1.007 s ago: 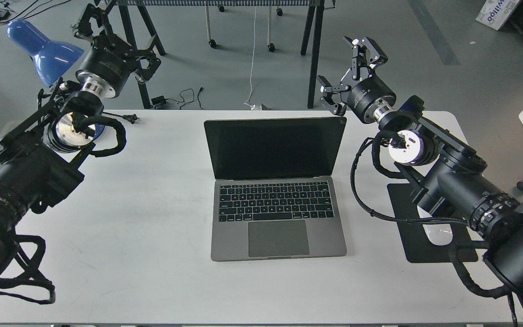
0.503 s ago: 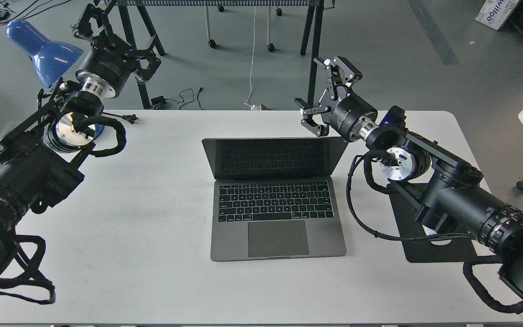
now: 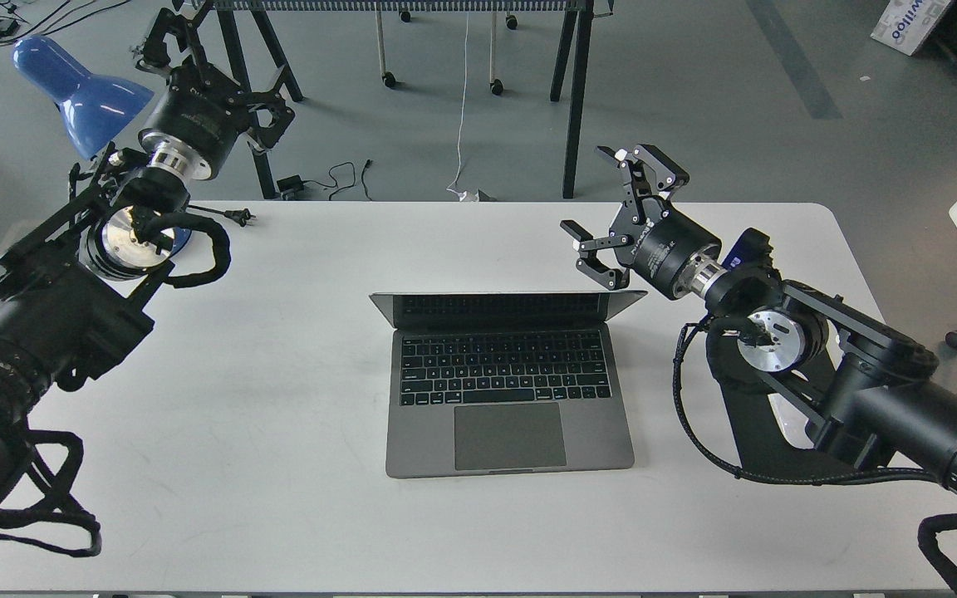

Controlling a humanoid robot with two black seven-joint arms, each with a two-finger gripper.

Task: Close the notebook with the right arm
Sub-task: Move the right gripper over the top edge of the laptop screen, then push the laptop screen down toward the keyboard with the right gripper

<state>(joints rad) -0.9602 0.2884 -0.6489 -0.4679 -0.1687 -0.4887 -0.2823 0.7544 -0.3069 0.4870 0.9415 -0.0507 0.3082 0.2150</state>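
Grey notebook (image 3: 509, 390), half-folded, lid edge under right end effector (image 3: 618, 218).

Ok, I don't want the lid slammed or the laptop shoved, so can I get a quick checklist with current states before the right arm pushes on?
1. Right gripper on the lid: its lower finger is at the lid's top right corner; actual contact cannot tell.
2. Right gripper open, holding nothing: ok.
3. Laptop lid closed: not ok, it is tilted well forward but the keyboard is still exposed.
4. Nothing lying on keyboard or trackpad: ok.
5. Laptop base square on the white table, away from the edges: ok.
6. Left gripper away from the laptop: ok, it is up at the far left.
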